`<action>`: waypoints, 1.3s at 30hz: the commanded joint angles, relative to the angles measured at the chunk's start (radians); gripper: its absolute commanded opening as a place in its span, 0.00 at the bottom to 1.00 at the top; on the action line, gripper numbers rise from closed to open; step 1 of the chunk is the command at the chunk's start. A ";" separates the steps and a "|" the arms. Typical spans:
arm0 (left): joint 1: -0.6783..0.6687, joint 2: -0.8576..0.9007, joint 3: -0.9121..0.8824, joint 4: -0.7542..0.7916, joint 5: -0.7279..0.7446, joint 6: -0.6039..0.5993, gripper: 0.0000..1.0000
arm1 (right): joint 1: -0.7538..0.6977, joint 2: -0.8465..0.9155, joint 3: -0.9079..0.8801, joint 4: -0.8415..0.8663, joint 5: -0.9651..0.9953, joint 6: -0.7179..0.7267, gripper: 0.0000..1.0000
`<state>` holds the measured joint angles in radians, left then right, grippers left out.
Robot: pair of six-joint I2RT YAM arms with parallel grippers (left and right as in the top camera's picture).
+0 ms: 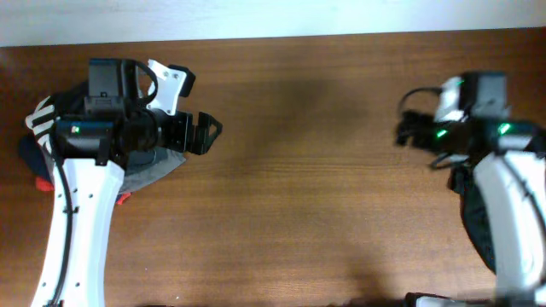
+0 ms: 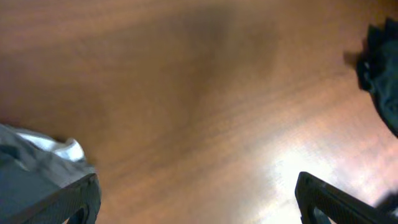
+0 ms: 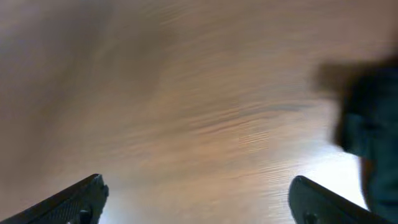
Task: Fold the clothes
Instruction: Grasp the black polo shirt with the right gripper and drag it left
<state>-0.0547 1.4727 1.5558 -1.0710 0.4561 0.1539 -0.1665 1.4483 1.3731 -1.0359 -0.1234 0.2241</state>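
Note:
A dark garment [image 1: 472, 209] lies bunched at the right table edge, mostly hidden under my right arm; no logo or label shows, so I cannot tell if it is the black T-shirt. A blurred dark mass [image 3: 367, 124] shows at the right of the right wrist view. My left gripper [image 1: 207, 132] is open and empty over bare wood, just right of the clothes pile; it also shows in the left wrist view [image 2: 196, 196]. My right gripper [image 1: 401, 130] is open and empty above bare wood, as the right wrist view [image 3: 196, 196] shows.
A pile lies under my left arm: a grey garment [image 1: 158, 168], seen in the left wrist view [image 2: 37, 158], a black piece with white stripes [image 1: 38, 115] and something red [image 1: 41, 182]. The brown wooden table [image 1: 299, 188] stretches between the arms. A blurred dark shape [image 2: 380, 68] is at the right.

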 commanded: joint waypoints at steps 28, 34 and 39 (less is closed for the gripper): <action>-0.003 0.003 0.019 -0.035 0.045 -0.010 0.77 | -0.321 0.410 0.132 0.152 -0.345 0.011 0.04; -0.003 0.003 0.019 -0.006 0.045 -0.010 0.68 | -0.140 0.264 0.217 0.218 -0.720 -0.065 0.04; -0.003 0.003 0.019 -0.006 0.026 -0.010 0.69 | 0.108 0.245 0.216 0.212 -0.605 -0.071 0.04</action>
<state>-0.0551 1.4769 1.5562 -1.0771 0.4831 0.1471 -0.2062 1.7058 1.5829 -0.8135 -0.7071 0.1825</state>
